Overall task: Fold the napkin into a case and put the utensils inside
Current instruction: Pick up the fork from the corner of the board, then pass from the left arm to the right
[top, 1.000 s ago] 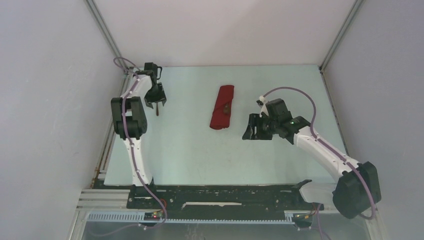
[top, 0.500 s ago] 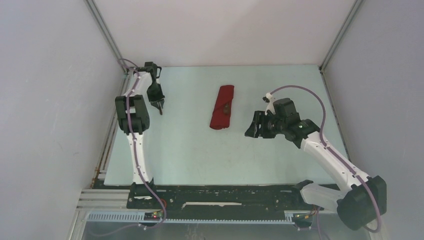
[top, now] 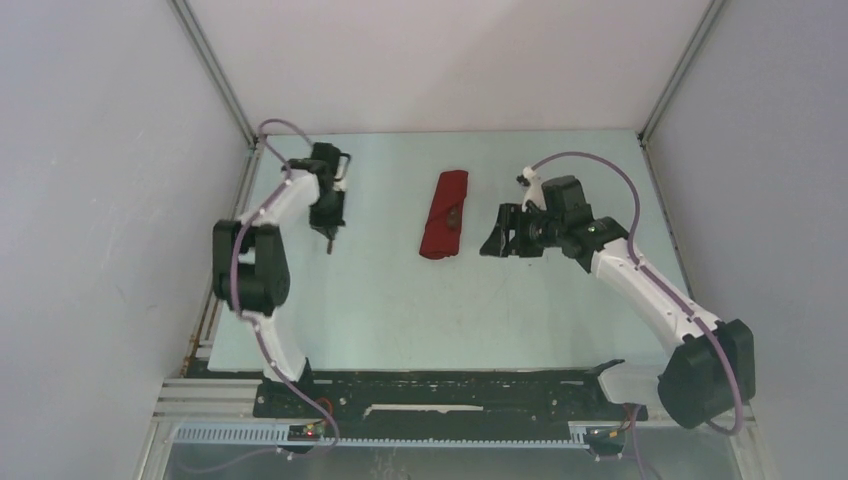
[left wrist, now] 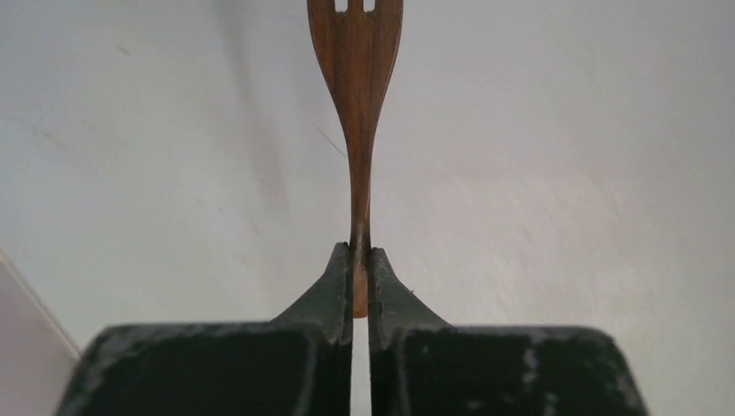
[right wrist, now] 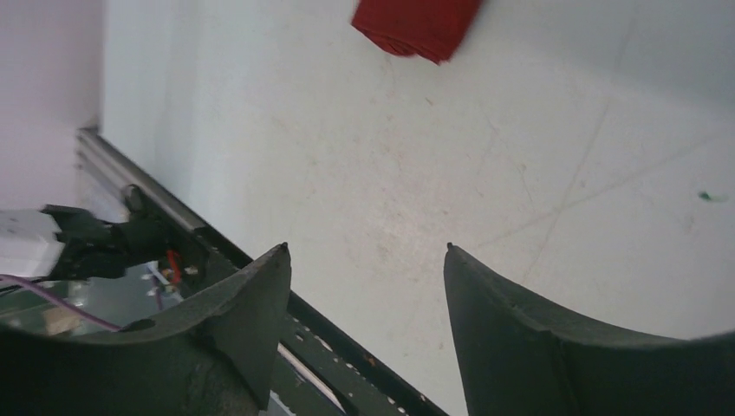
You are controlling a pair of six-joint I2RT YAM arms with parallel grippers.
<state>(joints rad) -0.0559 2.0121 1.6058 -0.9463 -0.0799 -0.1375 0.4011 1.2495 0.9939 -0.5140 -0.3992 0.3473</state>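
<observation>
As left hand (left wrist: pixel 360 253) clamps it, fork (left wrist: pixel 355 78) juts ahead

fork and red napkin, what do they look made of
The fork looks like wood: dark brown, with fine grain lines along the handle and a dull, low-sheen surface. The napkin looks like soft cloth: dark red, matte, with rounded folded edges; its weave is too small to see.

Top edges crop the fork (left wrist: pixel 355 104) at its tines and the case (right wrist: pixel 414 24).
</observation>
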